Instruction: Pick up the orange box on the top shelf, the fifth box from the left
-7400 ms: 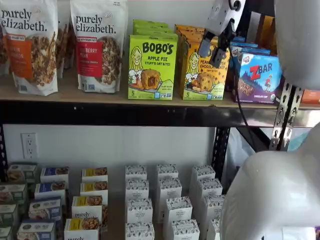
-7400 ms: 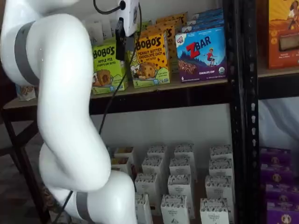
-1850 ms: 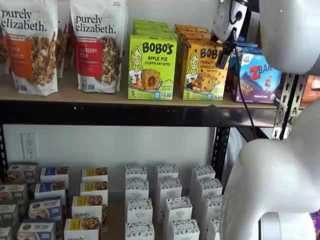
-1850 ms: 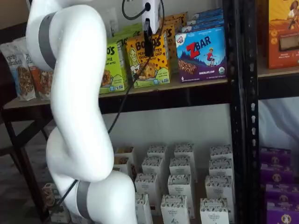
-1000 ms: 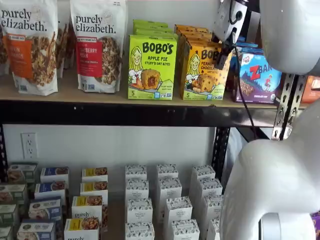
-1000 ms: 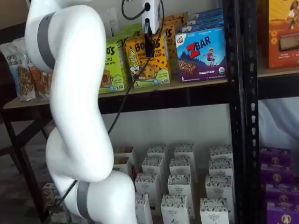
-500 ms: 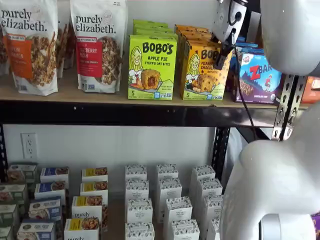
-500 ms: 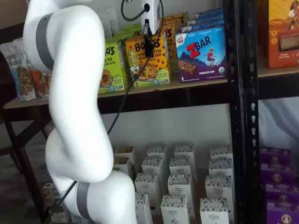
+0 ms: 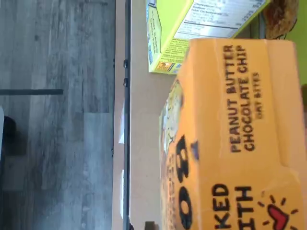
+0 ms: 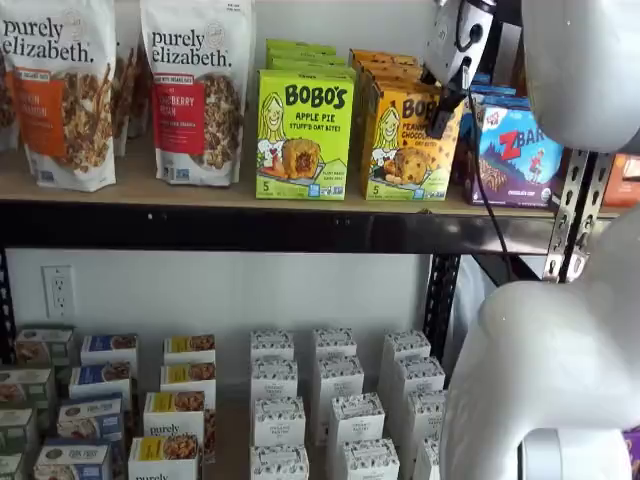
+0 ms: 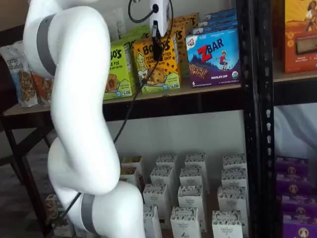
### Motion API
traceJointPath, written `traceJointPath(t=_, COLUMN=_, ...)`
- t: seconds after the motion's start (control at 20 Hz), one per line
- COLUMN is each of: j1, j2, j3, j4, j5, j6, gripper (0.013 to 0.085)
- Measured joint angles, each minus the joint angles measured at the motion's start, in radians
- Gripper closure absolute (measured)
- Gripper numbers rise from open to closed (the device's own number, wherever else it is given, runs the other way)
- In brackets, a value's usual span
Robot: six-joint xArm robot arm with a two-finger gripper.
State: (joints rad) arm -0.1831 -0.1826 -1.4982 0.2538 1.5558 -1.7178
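Grasp step: gripper [image 11: 157, 45] at the Bobo's peanut-butter box [image 10: 402, 140] top, finger state unclear; next, close and lift.

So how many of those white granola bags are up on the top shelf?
2 show plainly: one white purely elizabeth granola bag with an orange panel at the far end, one with a red panel beside it. More seem tucked behind.

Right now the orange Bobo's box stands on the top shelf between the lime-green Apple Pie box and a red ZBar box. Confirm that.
Not quite: the ZBar box is blue, not red, as both shelf views show. The rest holds: the orange box stands on the top shelf between it and the lime-green Apple Pie box.
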Motion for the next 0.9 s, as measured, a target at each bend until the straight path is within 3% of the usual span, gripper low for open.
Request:
traceJointPath(t=0.05, j1=0.000, j2=0.000, j3=0.000, j4=0.001, j5=0.000, j6=0.000, gripper=0.0410)
traceJointPath(t=0.9, j1=0.001, j2=-0.001, j3=0.003, j4=-0.007, j5=-0.008, j6=0.000, gripper=0.0410)
